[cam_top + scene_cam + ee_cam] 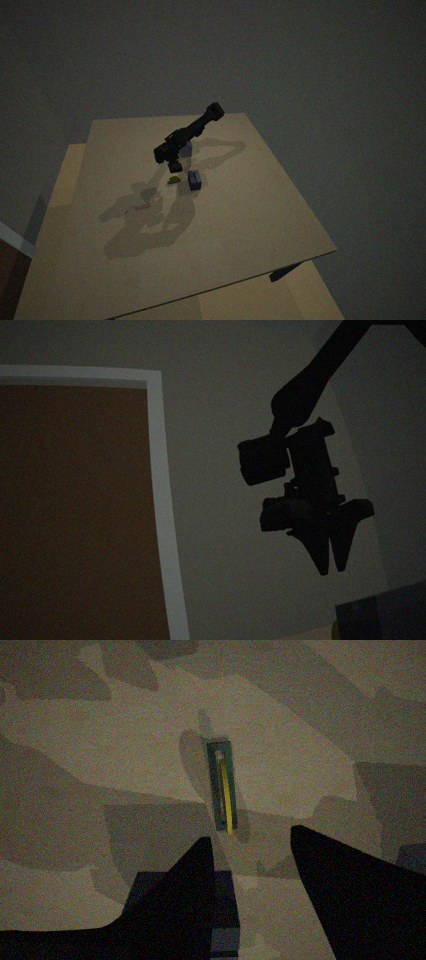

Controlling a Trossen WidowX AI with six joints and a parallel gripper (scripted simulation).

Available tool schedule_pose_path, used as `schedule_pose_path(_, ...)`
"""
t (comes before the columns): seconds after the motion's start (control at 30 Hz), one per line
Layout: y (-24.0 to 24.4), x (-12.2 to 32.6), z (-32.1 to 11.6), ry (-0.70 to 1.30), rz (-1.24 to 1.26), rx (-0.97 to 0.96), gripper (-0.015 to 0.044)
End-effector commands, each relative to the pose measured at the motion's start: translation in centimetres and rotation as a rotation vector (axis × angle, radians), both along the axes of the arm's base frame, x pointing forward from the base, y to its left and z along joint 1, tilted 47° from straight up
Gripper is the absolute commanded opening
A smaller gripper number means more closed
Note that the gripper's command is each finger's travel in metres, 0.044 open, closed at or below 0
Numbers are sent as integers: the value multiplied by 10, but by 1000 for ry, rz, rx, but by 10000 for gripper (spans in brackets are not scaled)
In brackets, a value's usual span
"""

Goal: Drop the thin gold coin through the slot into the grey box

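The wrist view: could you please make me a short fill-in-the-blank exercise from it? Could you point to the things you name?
The coin (174, 178) (226, 797) is coloured ____.
It stands on its ____ in the green holder (169, 182) (213, 790).
Between the fingers of the gripper (175, 171) (332, 573) (250, 841) there is ____.
The lid of the grey box (195, 186) has a narrow ____.

Missing words: gold; edge; nothing; slot.

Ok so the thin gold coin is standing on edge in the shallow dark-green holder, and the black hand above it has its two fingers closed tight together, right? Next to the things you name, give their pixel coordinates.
Not quite: the two fingers of the black hand (332, 573) (251, 834) stand apart, with a gap between their tips, as the wrist view shows. The rest is right.
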State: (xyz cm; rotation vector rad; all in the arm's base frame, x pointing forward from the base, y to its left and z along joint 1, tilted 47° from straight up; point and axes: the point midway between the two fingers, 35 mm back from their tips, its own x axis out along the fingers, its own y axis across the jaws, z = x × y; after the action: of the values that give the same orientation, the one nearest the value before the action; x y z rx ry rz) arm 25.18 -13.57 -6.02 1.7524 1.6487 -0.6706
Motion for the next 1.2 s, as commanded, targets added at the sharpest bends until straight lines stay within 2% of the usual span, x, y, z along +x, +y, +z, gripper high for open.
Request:
schedule_pose_path(0.0, 3, -1, 7, -4, -30, 59, 161)
schedule_pose_path(0.23, 29, 8, -17, -5, -30, 61, 161)
schedule_pose_path(1.17, 60, 13, -47, -6, -31, 61, 161)
